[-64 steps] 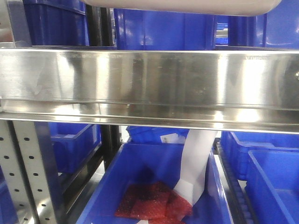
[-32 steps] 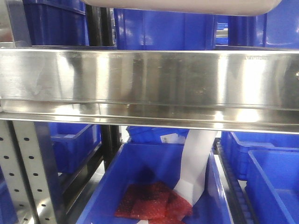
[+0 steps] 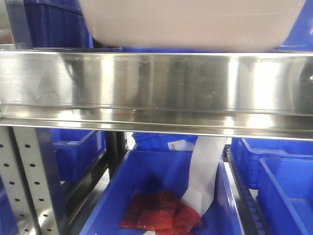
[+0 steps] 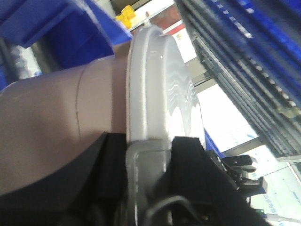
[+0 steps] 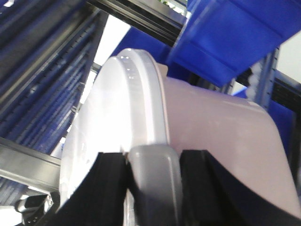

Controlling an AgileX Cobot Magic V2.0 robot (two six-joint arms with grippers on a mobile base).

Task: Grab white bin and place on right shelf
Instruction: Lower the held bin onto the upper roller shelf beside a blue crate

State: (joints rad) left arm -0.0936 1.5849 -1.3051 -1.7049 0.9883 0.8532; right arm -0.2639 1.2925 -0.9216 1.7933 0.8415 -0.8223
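Left jaws: the left gripper (image 4: 146,186) has its black fingers (image 4: 195,169) drawn in close on either side of a grey handle tab (image 4: 145,160), clamping the white bin (image 4: 44,117) at that end.
Right jaws: the right gripper (image 5: 155,190) does the same at the other end, with black fingers (image 5: 110,188) pinching a second grey tab (image 5: 155,167).
Just past the jaws: the glossy white lid (image 5: 110,117) runs straight away from each grip. The translucent pinkish wall, with a thin curved ridge, lies beside it.
Farther out: blue bins (image 5: 235,33) and dark rack rails lie beyond the tub.
Bin's place: its base spans the top of the front view, directly over the shelf (image 3: 156,83) front rail. Whether it rests there or hangs just above cannot be told.
Under the rail: a perforated post (image 3: 24,181) stands beside an open blue bin (image 3: 146,169) holding red packets (image 3: 156,210) and a white paper strip (image 3: 205,171).
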